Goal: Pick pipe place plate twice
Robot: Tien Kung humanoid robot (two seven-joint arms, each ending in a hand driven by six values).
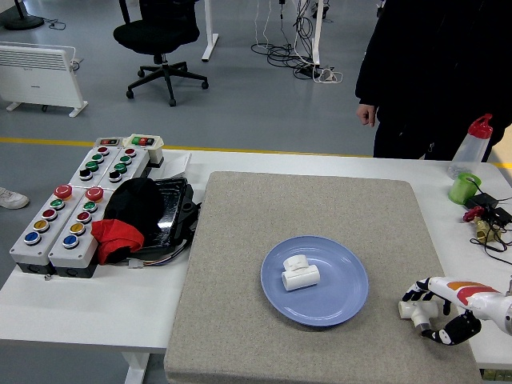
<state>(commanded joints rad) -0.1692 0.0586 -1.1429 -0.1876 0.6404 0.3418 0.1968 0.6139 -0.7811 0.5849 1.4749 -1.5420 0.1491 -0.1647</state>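
Observation:
A blue plate (340, 272) lies on the grey mat (240, 264), near its middle. One white T-shaped pipe fitting (299, 274) lies on the plate. A second white pipe fitting (417, 311) lies on the mat near its front right corner. My right hand (424, 314) comes in from the lower right. Its fingers are curled over the top of this second fitting and its thumb is under the near side. The fitting still rests on the mat. My left hand is out of view.
Several button boxes (64, 216) and a black tray with a black cap (136, 204) and red cloth stand at the left. A green cup (464, 189), a red-capped bottle (472, 144) and cables are at the far right. A person (432, 72) stands behind, hand hanging.

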